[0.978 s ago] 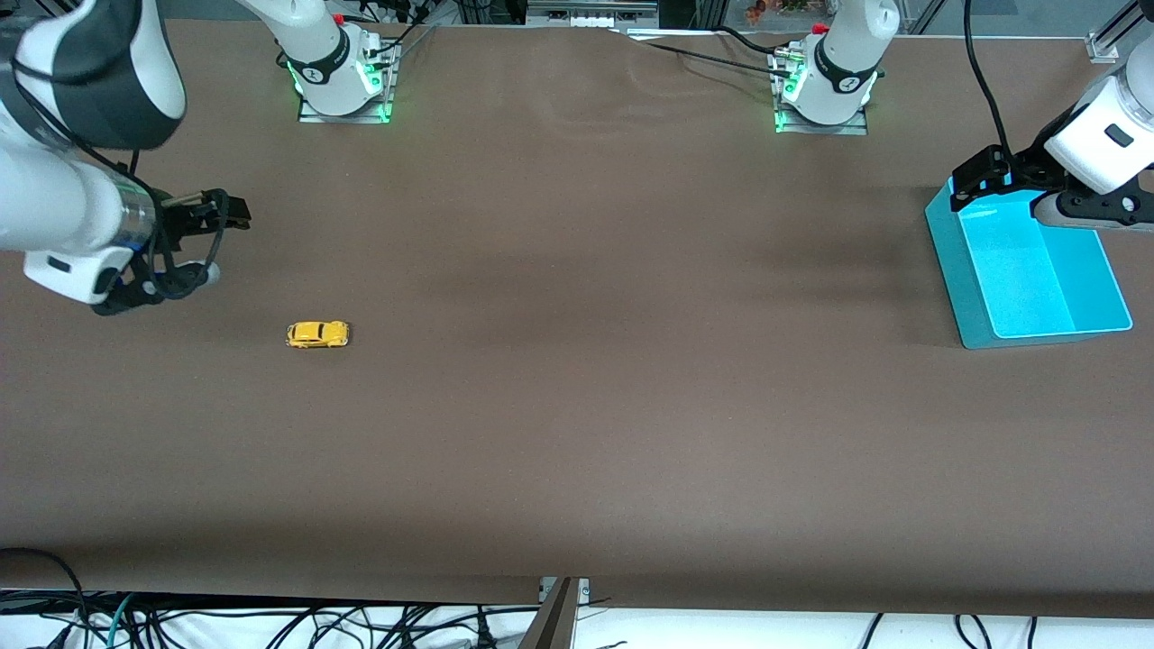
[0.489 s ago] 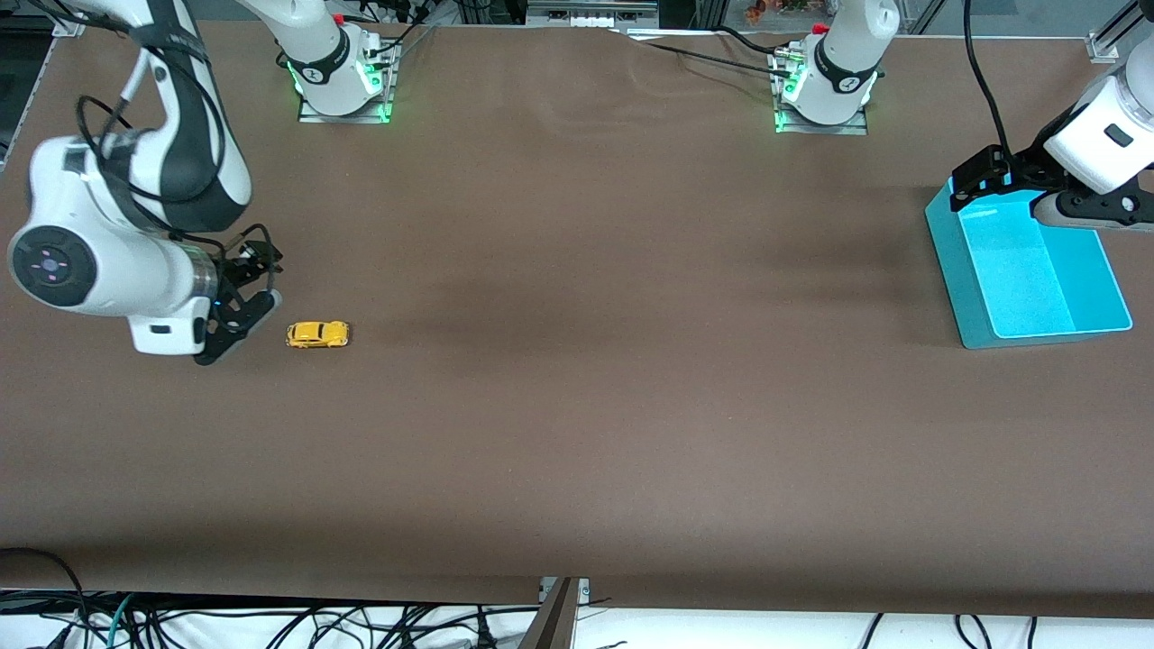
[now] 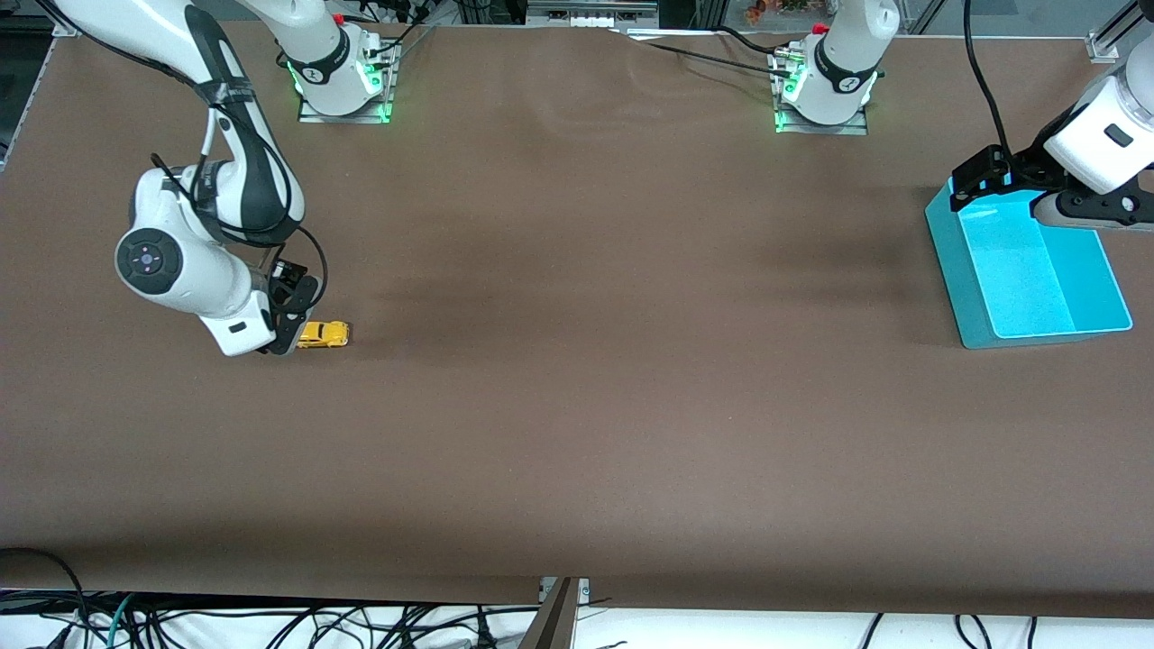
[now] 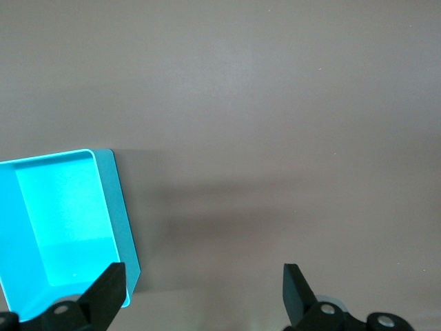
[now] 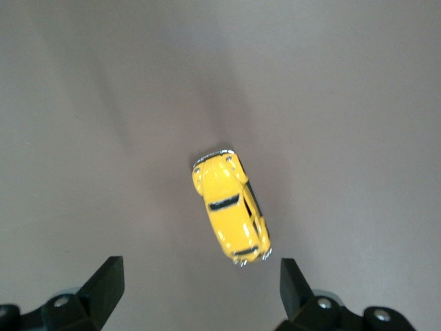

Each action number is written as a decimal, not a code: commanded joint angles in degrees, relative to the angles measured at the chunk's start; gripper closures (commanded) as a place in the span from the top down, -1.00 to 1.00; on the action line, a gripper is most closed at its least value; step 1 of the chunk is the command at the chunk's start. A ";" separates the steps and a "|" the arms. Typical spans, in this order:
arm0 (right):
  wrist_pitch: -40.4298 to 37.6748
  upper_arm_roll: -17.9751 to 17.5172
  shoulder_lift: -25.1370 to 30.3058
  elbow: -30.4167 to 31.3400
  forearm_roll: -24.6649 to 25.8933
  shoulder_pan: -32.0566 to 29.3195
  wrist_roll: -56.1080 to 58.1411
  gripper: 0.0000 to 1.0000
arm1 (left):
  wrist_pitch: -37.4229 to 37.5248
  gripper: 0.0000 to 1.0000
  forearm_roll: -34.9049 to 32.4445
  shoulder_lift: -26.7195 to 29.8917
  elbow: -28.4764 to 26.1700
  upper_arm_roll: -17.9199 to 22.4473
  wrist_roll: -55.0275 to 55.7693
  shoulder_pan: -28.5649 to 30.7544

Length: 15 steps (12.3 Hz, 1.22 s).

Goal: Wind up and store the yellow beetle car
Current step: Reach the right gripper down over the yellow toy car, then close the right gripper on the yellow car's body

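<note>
A: What changed?
B: The right claw [image 3: 290, 326] has swung in over the car [image 3: 325, 333], which sits on the bench [image 3: 577, 406] just ahead of its wide-open fingers.
A: So a grab comes next?
B: Likely. The left claw [image 4: 200, 293] waits, spread wide, by the bin [image 3: 1028, 270]

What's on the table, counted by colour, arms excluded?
Yellow: 1, the yellow beetle car, under the open right gripper.
Cyan: 1, the cyan bin, below the open left gripper.
Total: 2
</note>
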<state>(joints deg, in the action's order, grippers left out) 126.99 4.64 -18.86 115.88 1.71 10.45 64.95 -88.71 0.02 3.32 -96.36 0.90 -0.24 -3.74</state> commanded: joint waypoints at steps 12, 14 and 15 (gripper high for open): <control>26.02 0.02 -3.10 11.65 0.22 -1.13 20.04 0.99 | 2.49 1.00 -1.78 0.11 0.74 -2.48 4.28 -0.30; 27.17 0.02 -3.72 11.65 0.22 -1.40 20.40 0.98 | 2.49 1.00 -1.69 0.28 0.74 -2.31 4.20 -0.21; 27.17 0.02 -3.72 11.65 0.22 -1.40 20.40 0.97 | 2.49 1.00 -1.51 0.20 0.91 -2.40 4.11 -0.21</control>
<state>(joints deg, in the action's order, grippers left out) 152.91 4.80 -22.78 126.93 1.71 9.63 84.11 -87.35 0.02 3.32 -96.36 -1.41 3.34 -3.76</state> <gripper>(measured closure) 0.004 0.000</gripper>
